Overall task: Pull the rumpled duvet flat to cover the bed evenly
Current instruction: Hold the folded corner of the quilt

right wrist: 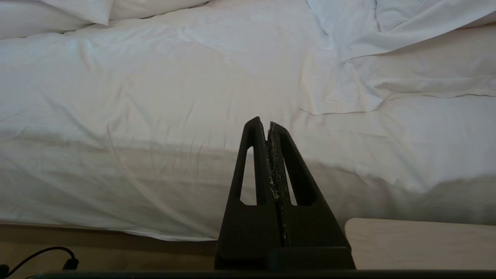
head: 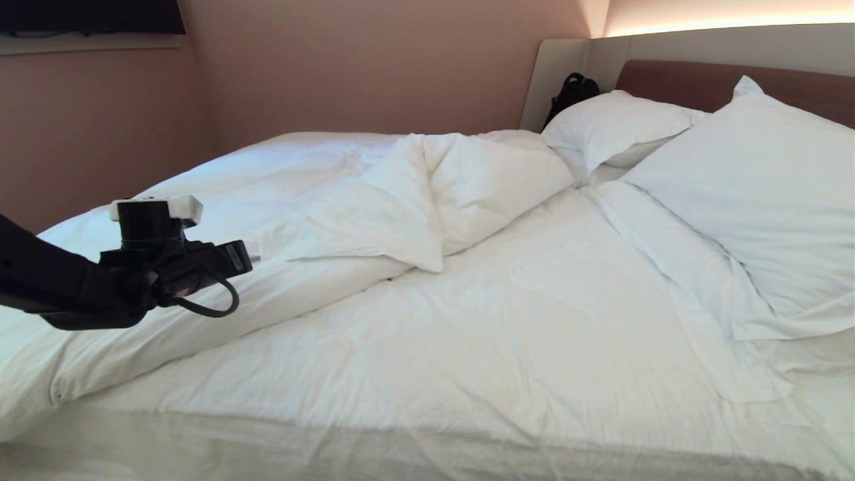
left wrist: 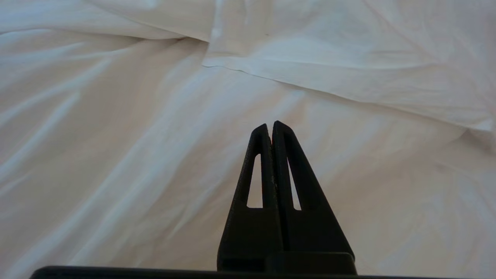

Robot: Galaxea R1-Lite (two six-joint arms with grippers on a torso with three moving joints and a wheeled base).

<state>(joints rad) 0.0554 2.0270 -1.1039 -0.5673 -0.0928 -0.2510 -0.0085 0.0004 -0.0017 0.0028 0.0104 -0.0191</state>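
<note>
Left end effector (left wrist: 270, 126), fingers together, empty, just above the rumpled duvet (head: 401, 200).

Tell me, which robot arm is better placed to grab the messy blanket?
Probably the left. The left gripper, shut and empty, hovers over the rumpled duvet. The right gripper, also shut, sits low beside the bed.

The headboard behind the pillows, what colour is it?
The headboard is a brown panel set in a beige padded surround. It shows best in the head view.
</note>
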